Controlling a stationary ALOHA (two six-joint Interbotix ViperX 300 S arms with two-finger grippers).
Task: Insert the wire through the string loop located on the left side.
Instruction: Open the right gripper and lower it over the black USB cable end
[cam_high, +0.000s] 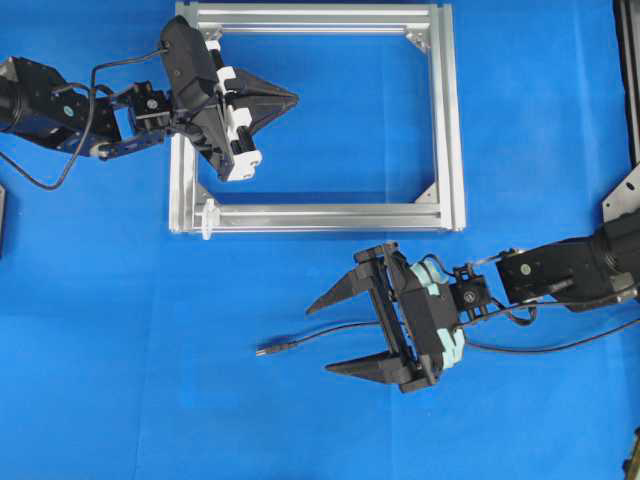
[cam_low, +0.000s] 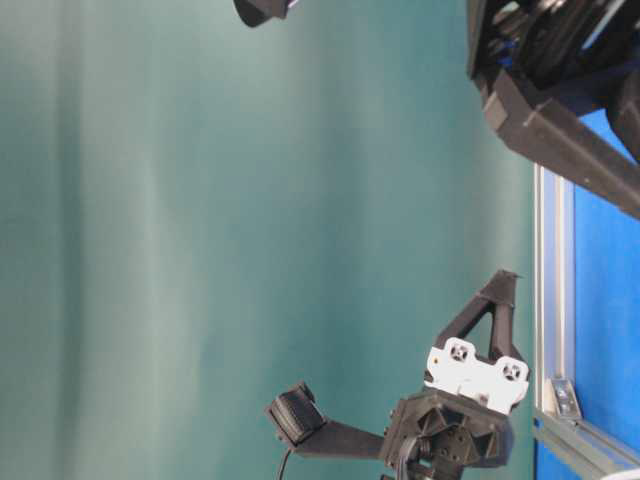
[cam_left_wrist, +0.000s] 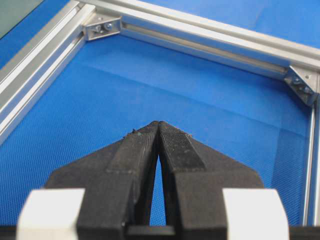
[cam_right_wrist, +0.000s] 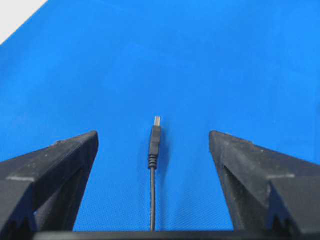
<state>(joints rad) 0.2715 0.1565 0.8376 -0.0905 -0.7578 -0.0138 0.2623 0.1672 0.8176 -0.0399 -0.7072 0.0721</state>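
Black pads of the right pincer (cam_right_wrist: 155, 190) fill the bottom corners of the right wrist view, standing wide apart with nothing between them but the wire (cam_right_wrist: 152, 185), which runs up the middle of the frame and ends in its plug (cam_right_wrist: 155, 140) lying flat on the blue desk (cam_right_wrist: 225, 60). Seen from overhead, that pincer (cam_high: 338, 337) sits low and right of centre, straddling the cable, and the plug tip (cam_high: 268, 350) points toward the left edge.

The step in hand looks like the grasp. It would go best with the pincer lowered square over the cable and closed just behind the plug, so that a short stiff length sticks out in front to steer with; a grip further back would leave the tip free to droop and wander. The cable is thin, so the pads need to reach close to the cloth before closing.

Further up the overhead frame lies the aluminium frame (cam_high: 447, 120). The string loop (cam_high: 208, 222) appears as a small white bit at the frame's lower left corner, too small to judge its opening. Beyond it, in the upper left, the left pincer (cam_high: 290, 99) hovers over the frame's interior with its jaws pressed together and empty; it may be needed later to take the plug once threaded.
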